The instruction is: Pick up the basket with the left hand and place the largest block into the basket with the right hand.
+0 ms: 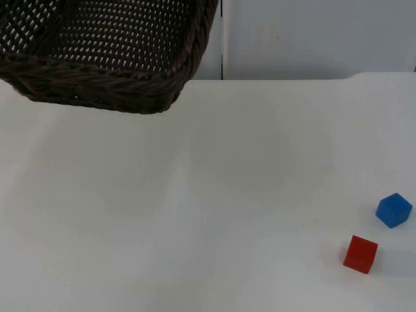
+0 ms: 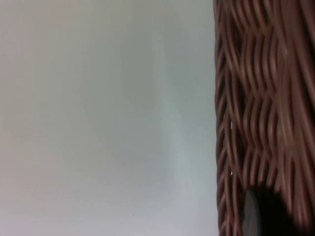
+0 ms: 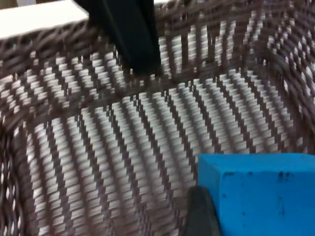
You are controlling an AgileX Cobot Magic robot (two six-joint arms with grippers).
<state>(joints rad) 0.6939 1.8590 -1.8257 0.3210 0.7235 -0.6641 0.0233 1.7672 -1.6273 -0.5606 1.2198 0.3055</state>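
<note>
Basket point(image 1: 110, 88), dark brown wicker, hung lifted above the white table point(image 1: 195, 208) at the far left, its near rim and open-weave floor seen from the top view, the grey partition wall point(image 1: 312, 39) behind it. Left wrist view showed the basket's woven side wall point(image 2: 266, 98) close up, with a dark fingertip point(image 2: 263, 214) of the left gripper against the weave; that gripper was clamped on the basket wall. Right wrist view looked down into the basket's interior point(image 3: 123, 147), where a dark finger of the left gripper point(image 3: 130, 34) gripped the far rim. Large blue block point(image 3: 261, 194) sat held in the right gripper, its fingers closed on it, above the basket floor; whether it touched the weave could not be told. On the table, near right, a small blue cube point(image 1: 393, 210) and a small red cube point(image 1: 360, 253) lay close together, not touching, well apart from the basket.
</note>
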